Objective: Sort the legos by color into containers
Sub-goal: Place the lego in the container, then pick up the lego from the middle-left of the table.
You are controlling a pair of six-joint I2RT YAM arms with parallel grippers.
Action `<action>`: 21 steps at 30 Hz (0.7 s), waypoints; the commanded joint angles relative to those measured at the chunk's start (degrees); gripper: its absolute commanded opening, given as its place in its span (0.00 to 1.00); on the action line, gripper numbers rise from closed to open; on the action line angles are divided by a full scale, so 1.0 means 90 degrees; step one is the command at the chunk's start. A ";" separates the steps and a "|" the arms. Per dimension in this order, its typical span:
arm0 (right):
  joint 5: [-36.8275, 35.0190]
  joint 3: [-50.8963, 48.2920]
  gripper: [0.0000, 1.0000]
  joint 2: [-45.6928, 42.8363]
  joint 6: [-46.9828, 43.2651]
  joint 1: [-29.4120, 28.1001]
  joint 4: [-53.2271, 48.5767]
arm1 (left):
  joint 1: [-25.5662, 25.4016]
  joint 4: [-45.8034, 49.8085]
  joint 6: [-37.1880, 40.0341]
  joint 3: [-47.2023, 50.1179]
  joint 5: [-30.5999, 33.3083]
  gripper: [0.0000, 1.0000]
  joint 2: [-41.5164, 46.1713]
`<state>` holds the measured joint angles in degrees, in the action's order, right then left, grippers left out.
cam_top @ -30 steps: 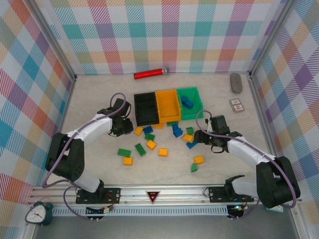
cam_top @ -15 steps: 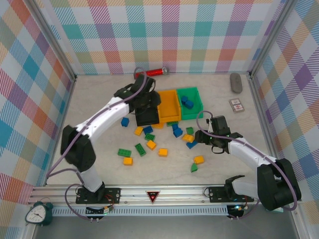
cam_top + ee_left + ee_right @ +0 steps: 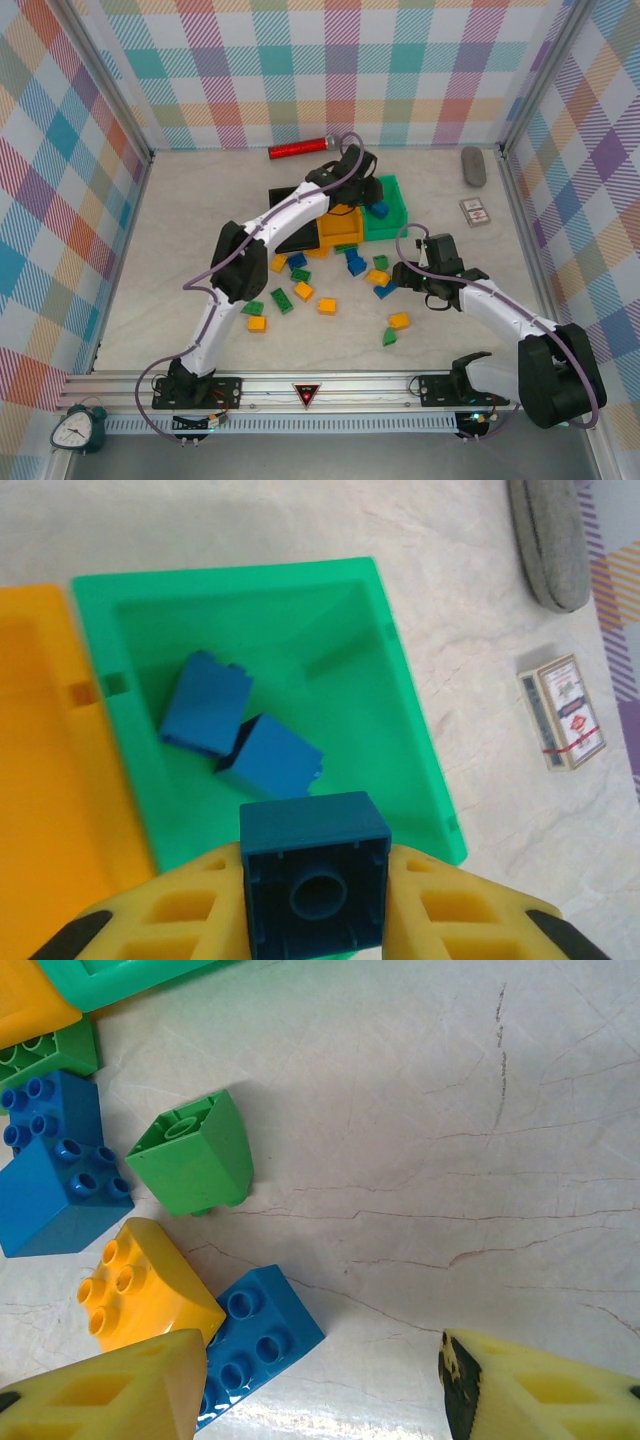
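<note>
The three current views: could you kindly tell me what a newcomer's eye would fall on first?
The left claw grips a blue brick above the green bin, where two blue bricks already lie. The right claw hangs open over loose bricks on the table.

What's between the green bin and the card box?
Nothing: bare table between the green bin and the card box, per left wrist view.

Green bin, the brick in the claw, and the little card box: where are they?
Green bin (image 3: 230,575): left wrist view, on its far rim.
Held brick (image 3: 315,875): left wrist view, on its hollow underside.
Card box (image 3: 562,712): left wrist view, on its top face.
</note>
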<state>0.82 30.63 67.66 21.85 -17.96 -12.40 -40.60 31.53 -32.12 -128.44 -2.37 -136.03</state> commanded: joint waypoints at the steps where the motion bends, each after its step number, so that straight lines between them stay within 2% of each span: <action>1: -0.0043 -0.0069 0.63 -0.0143 0.0044 0.0013 0.0109 | -0.0044 0.0184 -0.0116 -0.0502 -0.0088 0.42 -0.0165; 2: -0.0047 -0.0077 0.63 -0.0145 0.0044 0.0014 0.0114 | -0.0064 0.0179 -0.0114 -0.0485 -0.0083 0.48 -0.0163; 7: -0.0052 -0.0074 0.63 -0.0143 0.0043 0.0018 0.0120 | -0.0090 0.0196 0.0011 -0.0207 0.0018 0.65 0.0163; 10: -0.0062 -0.0078 0.63 -0.0135 0.0040 0.0013 0.0119 | -0.0089 0.0038 0.0135 0.0328 0.0137 0.65 0.0657; 15: -0.0091 -0.0073 0.63 -0.0133 0.0053 0.0014 0.0109 | -0.0084 -0.0613 0.0325 0.2082 0.0520 0.65 0.1953; 21: -0.0091 -0.0070 0.64 -0.0106 0.0056 0.0014 0.0114 | 0.0056 -0.0843 0.0404 0.3909 0.0972 0.66 0.3355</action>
<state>0.43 30.63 67.64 21.87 -17.96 -12.43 -40.80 26.37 -29.95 -97.93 3.09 -111.26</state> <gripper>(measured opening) 0.635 0.658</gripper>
